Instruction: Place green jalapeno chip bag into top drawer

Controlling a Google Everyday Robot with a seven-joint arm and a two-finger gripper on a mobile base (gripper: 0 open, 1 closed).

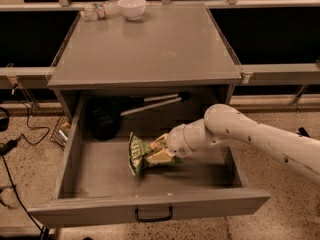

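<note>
The top drawer (pixel 150 209) is pulled open from the grey cabinet, its black pull handle at the front. My white arm reaches in from the right. My gripper (pixel 159 151) is inside the drawer, shut on the green jalapeno chip bag (pixel 138 154). The wrinkly bag with its orange-yellow patch hangs from the fingers, low over the drawer floor at its middle. I cannot tell whether the bag touches the floor.
A black rounded object (pixel 102 118) and long utensils (pixel 150 104) lie at the back of the drawer. On the cabinet top (pixel 150 49) a white bowl (pixel 132 6) stands and a clear plastic bottle (pixel 99 10) lies on its side at the far edge. Cables lie on the floor at left.
</note>
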